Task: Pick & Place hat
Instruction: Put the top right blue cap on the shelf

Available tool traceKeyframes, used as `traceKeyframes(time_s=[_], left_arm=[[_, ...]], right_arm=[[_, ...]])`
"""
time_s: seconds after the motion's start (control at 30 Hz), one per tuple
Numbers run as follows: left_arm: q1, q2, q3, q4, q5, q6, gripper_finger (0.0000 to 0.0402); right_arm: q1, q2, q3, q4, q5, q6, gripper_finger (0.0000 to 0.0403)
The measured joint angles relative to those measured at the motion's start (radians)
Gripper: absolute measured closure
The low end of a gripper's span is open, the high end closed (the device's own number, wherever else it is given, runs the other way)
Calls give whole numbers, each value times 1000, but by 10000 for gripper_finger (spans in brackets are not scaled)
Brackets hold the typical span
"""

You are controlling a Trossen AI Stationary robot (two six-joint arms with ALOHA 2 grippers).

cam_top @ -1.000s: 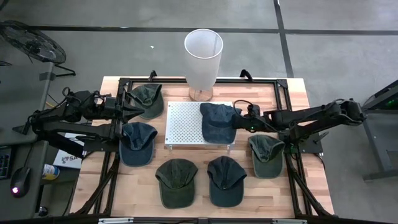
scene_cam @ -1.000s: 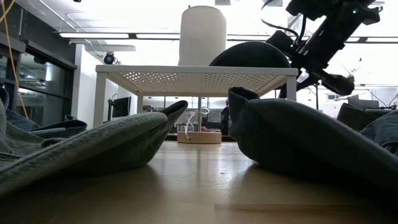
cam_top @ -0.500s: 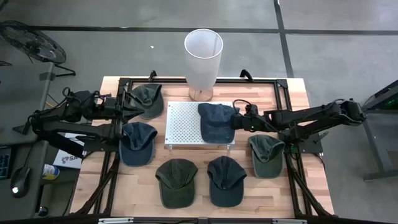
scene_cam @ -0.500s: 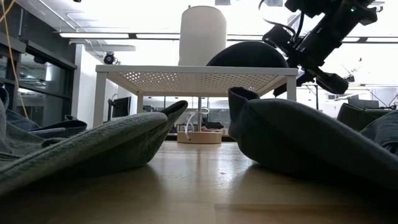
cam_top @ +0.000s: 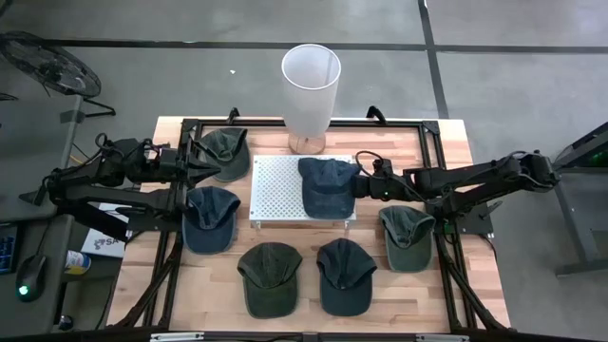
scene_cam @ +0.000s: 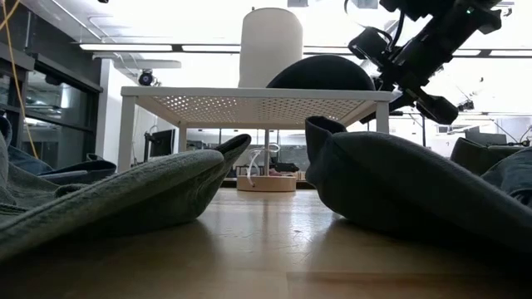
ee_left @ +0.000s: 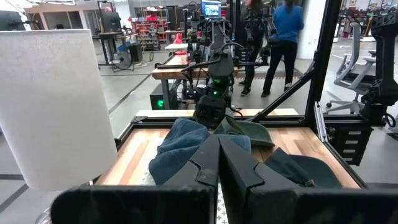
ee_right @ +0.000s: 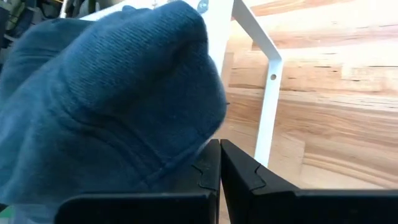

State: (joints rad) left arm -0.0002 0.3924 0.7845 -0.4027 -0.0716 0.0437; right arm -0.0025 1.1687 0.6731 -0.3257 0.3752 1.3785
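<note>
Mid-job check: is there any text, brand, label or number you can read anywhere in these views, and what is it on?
Little text can be read.
Box beside the left arm's base, high view: dark lettering on its white face, with "SA" readable.
Hats, white perforated stand, white cylinder: no visible print or logo.
Screens and signs in the room behind, left wrist view: too blurred to read.

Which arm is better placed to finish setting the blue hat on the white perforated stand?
Right: its end effector is shut and pushing against the blue hat atop the stand; the left end effector waits aside, shut.
</note>
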Motion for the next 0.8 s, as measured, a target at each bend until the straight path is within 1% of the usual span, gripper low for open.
traceKeyframes(time_s=[0.27,0.5,0.63,0.8], left_arm=[[0,0,0,0,0,0,399],[0,0,0,0,0,-3,399],[0,0,0,0,0,-2,399],[0,0,0,0,0,-2,399]], right_arm=[[0,-6,0,-43,-2,8,403],[-8,-89,0,-63,73,-2,403],[-18,-127,0,-64,80,-30,403],[-18,-127,0,-114,90,-16,403]])
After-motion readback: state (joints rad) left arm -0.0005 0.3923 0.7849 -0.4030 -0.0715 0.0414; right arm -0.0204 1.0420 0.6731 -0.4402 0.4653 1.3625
